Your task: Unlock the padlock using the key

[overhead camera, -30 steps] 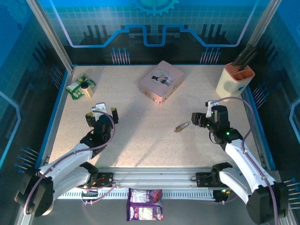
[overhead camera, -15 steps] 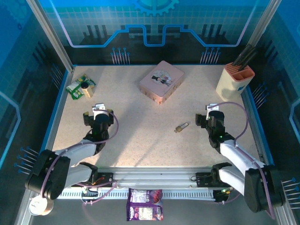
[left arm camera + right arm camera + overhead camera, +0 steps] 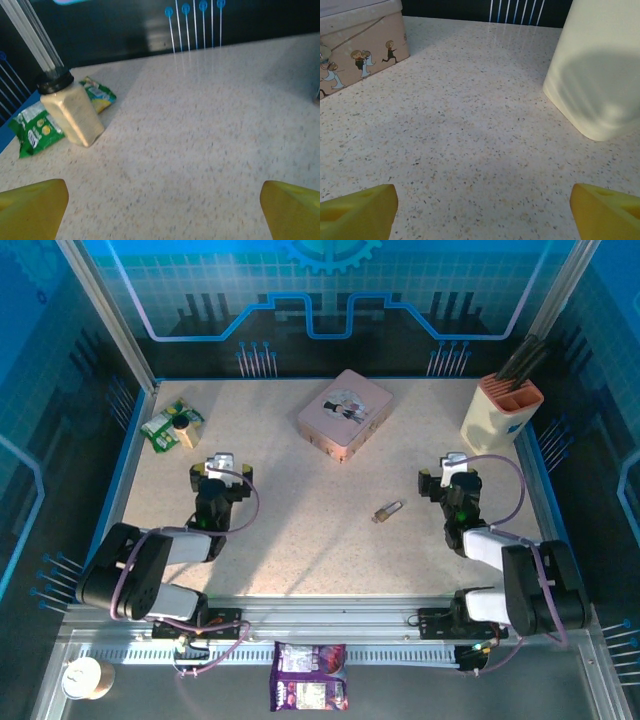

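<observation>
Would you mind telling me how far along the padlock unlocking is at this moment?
Nothing looks done: the padlock lies untouched on the table. Nothing is in hand: the left gripper and the right gripper are open and empty. Everything is left to do; I cannot make out the key.

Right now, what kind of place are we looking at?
Probably a robot test cell: a speckled table walled by blue printed panels and aluminium posts, left arm and right arm bolted to a rail.
</observation>
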